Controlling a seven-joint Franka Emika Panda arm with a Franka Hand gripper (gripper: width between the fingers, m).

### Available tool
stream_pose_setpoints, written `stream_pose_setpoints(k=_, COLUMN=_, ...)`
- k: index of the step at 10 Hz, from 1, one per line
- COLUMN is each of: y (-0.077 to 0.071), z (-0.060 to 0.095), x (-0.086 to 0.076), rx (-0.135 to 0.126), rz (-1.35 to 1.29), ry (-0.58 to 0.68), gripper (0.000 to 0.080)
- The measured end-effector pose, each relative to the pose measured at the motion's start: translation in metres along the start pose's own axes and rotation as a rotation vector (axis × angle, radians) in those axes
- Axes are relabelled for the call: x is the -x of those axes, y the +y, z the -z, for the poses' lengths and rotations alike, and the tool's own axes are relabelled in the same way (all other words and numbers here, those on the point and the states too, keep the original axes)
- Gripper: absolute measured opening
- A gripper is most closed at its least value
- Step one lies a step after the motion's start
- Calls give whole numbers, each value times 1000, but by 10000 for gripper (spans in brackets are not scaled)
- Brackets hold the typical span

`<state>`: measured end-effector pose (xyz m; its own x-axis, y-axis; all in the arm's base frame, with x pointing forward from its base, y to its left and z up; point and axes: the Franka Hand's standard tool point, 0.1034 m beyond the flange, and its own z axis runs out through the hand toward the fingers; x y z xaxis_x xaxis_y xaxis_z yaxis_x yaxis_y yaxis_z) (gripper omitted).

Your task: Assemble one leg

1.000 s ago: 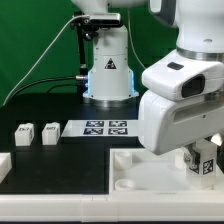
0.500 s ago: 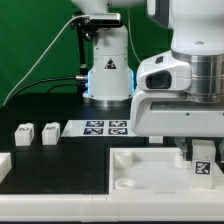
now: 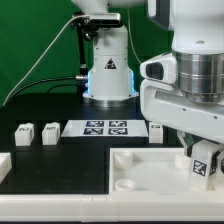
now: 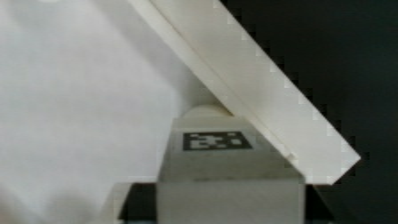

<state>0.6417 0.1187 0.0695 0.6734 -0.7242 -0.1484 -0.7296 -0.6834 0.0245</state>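
wrist: we see it rotated since the earlier frames, housing now skewed | pincer (image 3: 205, 158): still at the exterior view's right, its leg (image 3: 204, 161) now tilted rather than square-on | bench: small tagged post (image 3: 156, 131) beside marker board (image 3: 106, 128) now uncovered

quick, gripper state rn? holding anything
Gripper: shut on the leg, held over the large white piece at the exterior view's right.
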Motion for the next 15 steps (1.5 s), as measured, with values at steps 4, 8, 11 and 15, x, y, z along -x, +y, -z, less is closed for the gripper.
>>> stream_pose_setpoints(k=4, y=0, z=-1, x=1, rx=-3, rz=50, ry=-5, gripper=620)
stream_pose_setpoints(k=8, y=0, z=0, x=0, rx=16, rz=595, ry=10, gripper=648)
stream_pose_setpoints(k=11, y=0, z=-2, x=0, rx=30, rz=983, ry=13, gripper=649)
stream_pose_setpoints(k=15, y=1, z=-2, x=-1, rx=36, rz=1377, ry=5, gripper=649)
